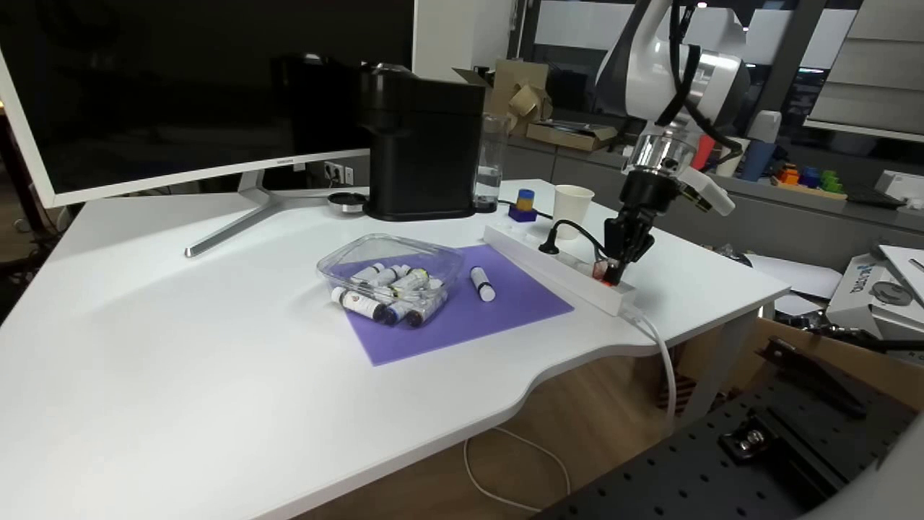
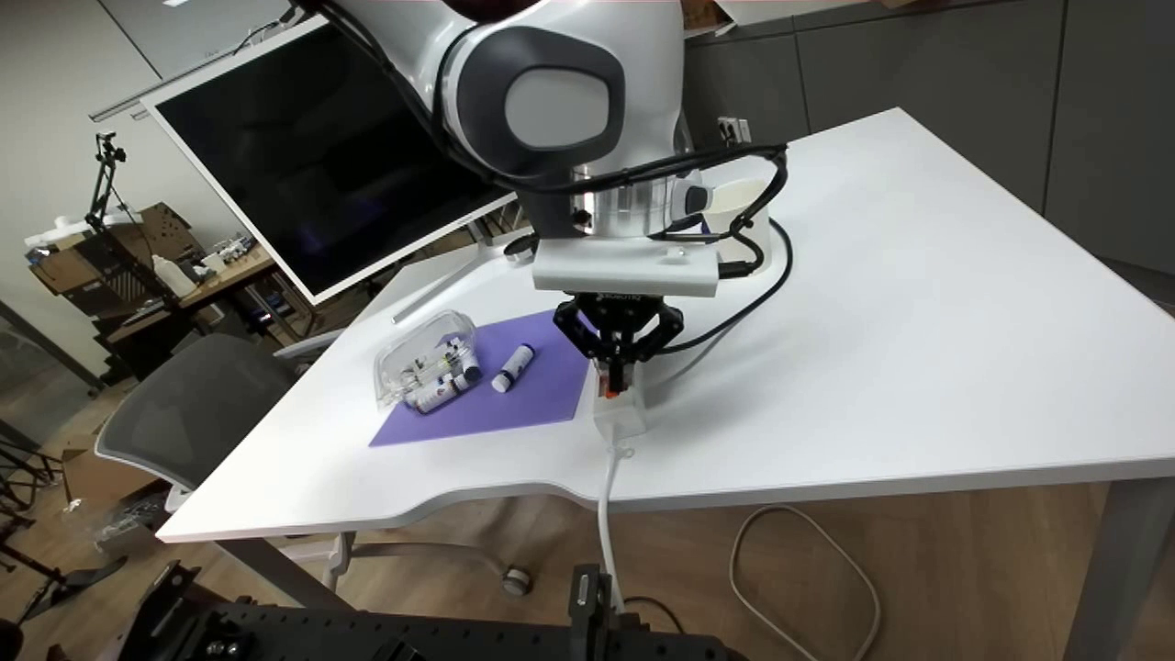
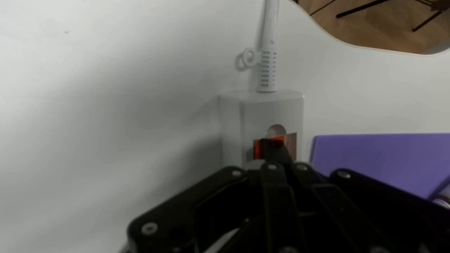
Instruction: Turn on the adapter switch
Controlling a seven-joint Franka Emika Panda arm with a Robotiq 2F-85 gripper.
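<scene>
While lettering on the monitor (image 1: 209, 90) and a white carton (image 1: 859, 300) is proving too small to read, a Robotiq gripper (image 2: 618, 378) is holding its fingers pressed together, the partly hidden red-orange switch (image 3: 257, 150) lying right beneath their tips, near where a white cable (image 3: 271, 24) is entering the white power strip (image 1: 552, 269) beside a purple mat (image 1: 462, 325).
</scene>
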